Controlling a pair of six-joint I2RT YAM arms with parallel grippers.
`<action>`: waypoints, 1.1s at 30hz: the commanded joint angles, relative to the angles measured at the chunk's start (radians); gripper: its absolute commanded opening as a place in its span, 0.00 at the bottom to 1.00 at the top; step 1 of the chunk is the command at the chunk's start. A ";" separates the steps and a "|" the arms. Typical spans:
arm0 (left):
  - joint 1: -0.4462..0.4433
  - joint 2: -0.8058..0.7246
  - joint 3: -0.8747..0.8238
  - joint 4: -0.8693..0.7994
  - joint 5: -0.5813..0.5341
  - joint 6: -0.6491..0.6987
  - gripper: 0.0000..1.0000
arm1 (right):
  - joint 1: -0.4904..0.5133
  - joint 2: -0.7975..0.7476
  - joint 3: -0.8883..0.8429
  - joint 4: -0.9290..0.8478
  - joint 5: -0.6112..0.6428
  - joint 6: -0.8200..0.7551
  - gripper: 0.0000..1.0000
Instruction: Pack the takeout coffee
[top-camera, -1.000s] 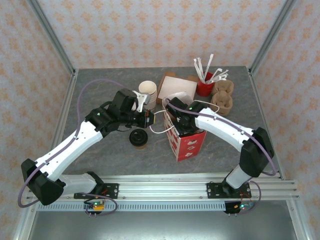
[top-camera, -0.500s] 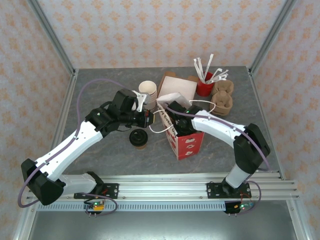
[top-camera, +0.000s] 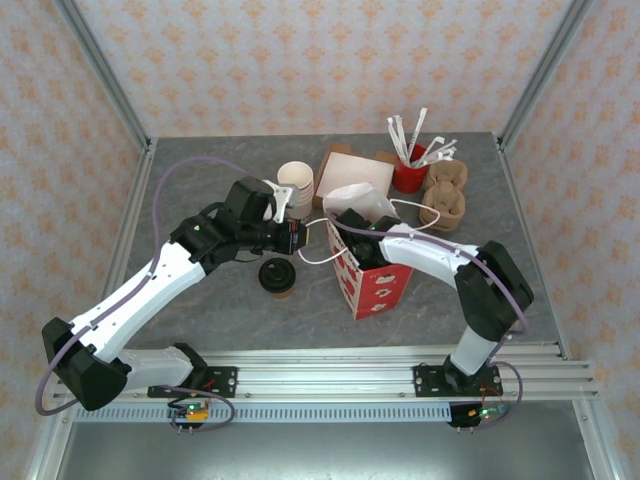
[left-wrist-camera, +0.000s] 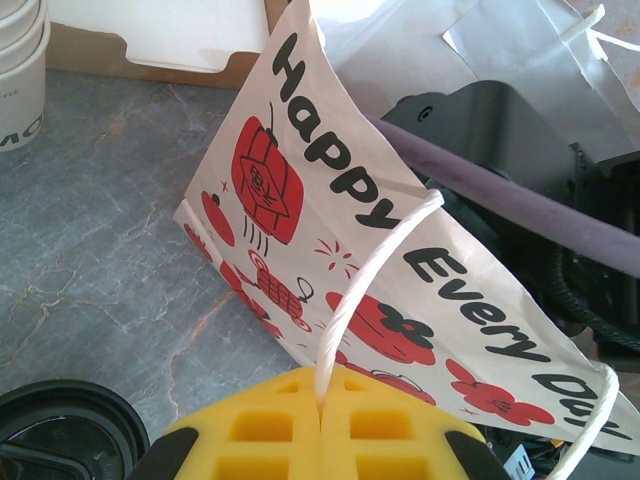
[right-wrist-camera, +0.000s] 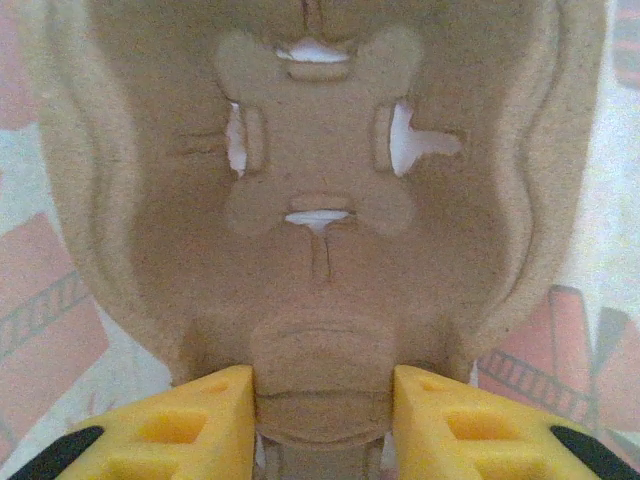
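Fingers (left-wrist-camera: 262, 440) of the left gripper (left-wrist-camera: 320, 412) are pressed together on the white cord handle (left-wrist-camera: 372, 268) of the gift bag (left-wrist-camera: 290, 190), pulling that side of the bag's mouth outward. We record the right gripper (right-wrist-camera: 322, 400) down inside the bag, its fingers (right-wrist-camera: 195, 415) standing apart on either side of the near edge of a pulp cup carrier (right-wrist-camera: 320, 200). We cannot tell whether they grip that edge or merely flank it.

Progress: we judge the bag opened and the carrier placed or being placed (preparation only). The takeout coffee (top-camera: 277, 277) stands upright on the table just beside the bag, at its left and near side, lid on, outside the bag and touched by neither gripper. Lifting it and lowering it into the bag is not yet done.

Beyond the bag we note a stack of lidless cups (top-camera: 295, 180), a cardboard box (top-camera: 355, 172), a red holder of stirrers (top-camera: 408, 176) and spare carriers (top-camera: 445, 197).

Obstructions: from above, the right arm covers the bag's mouth, so the carrier's seating is unverified. The left wrist view cuts the coffee lid (left-wrist-camera: 60, 432) off at the frame's edge.
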 joint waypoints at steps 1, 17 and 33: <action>-0.007 -0.018 0.021 0.014 -0.022 -0.008 0.00 | -0.006 0.038 -0.036 0.029 0.034 -0.014 0.38; -0.007 -0.005 0.032 0.004 -0.029 0.000 0.00 | -0.007 -0.009 0.000 0.019 0.029 -0.035 0.55; -0.009 0.010 0.026 0.008 -0.020 -0.002 0.00 | -0.007 -0.132 0.160 -0.110 -0.002 -0.048 0.85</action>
